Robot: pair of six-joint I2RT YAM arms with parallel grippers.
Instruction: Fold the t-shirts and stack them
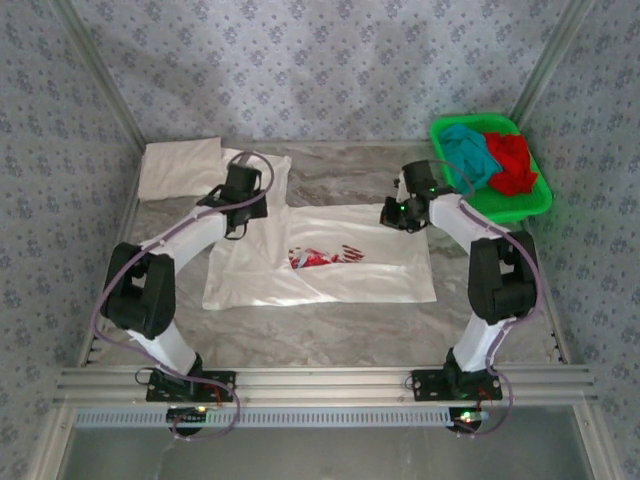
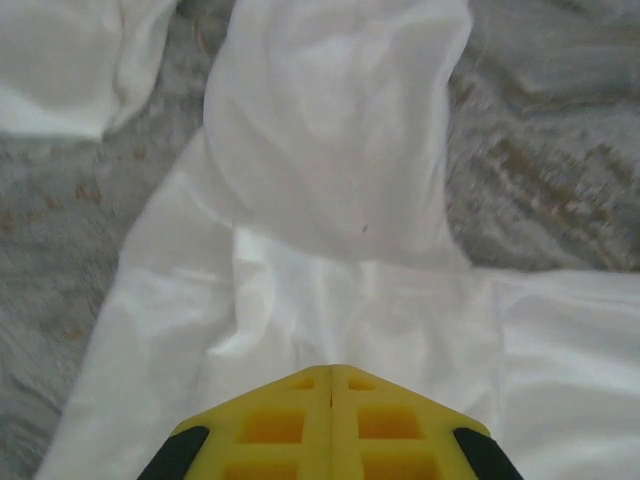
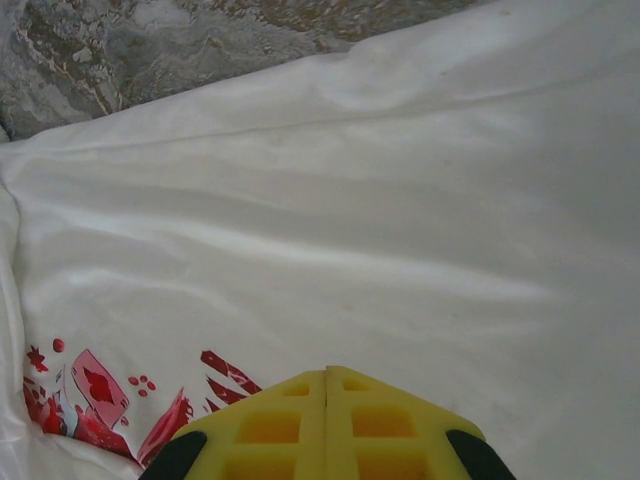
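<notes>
The printed t-shirt [image 1: 340,262] is spread at the centre of the tabletop [image 1: 320,335]; the left pincer [image 1: 240,226] is clenched over its 10 o'clock corner, the right pincer [image 1: 392,214] over its 1 o'clock edge. A white t-shirt [image 1: 180,168] is laid farther off at 10 o'clock.

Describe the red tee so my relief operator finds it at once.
Find the green basket at the far right corner of the table. Two crumpled tees lie in it. The red tee is the right-hand one, beside the teal tee, and the only all-red cloth.
</notes>
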